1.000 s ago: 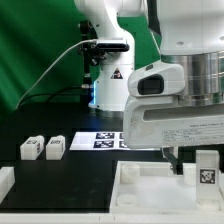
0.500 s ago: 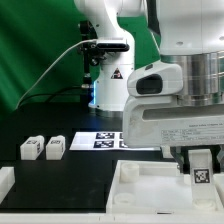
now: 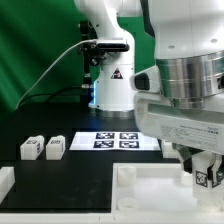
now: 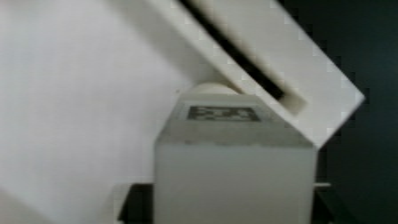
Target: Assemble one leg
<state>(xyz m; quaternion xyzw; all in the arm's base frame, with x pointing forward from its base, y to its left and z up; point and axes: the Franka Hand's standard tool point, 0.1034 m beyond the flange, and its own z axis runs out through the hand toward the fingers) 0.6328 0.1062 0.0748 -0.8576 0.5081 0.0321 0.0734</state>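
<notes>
My gripper (image 3: 207, 172) is shut on a leg (image 3: 208, 179), a small white post with a black-and-white tag, and holds it upright over the right part of the large white tray-like piece (image 3: 150, 186). In the wrist view the leg (image 4: 231, 160) fills the middle between the dark fingers (image 4: 146, 204), with its tag facing the camera and its tip against the tray piece's raised rim (image 4: 267, 60). Two more legs (image 3: 30, 148) (image 3: 55, 147) stand side by side on the black table at the exterior view's left.
The marker board (image 3: 115, 140) lies behind the tray piece. The robot's base (image 3: 108, 80) stands at the back. A white part's corner (image 3: 5, 181) shows at the exterior view's lower left. A green curtain hangs behind.
The wrist has turned and the hand has shifted slightly toward the exterior view's right and down with the leg in it. More of the marker board shows now.
</notes>
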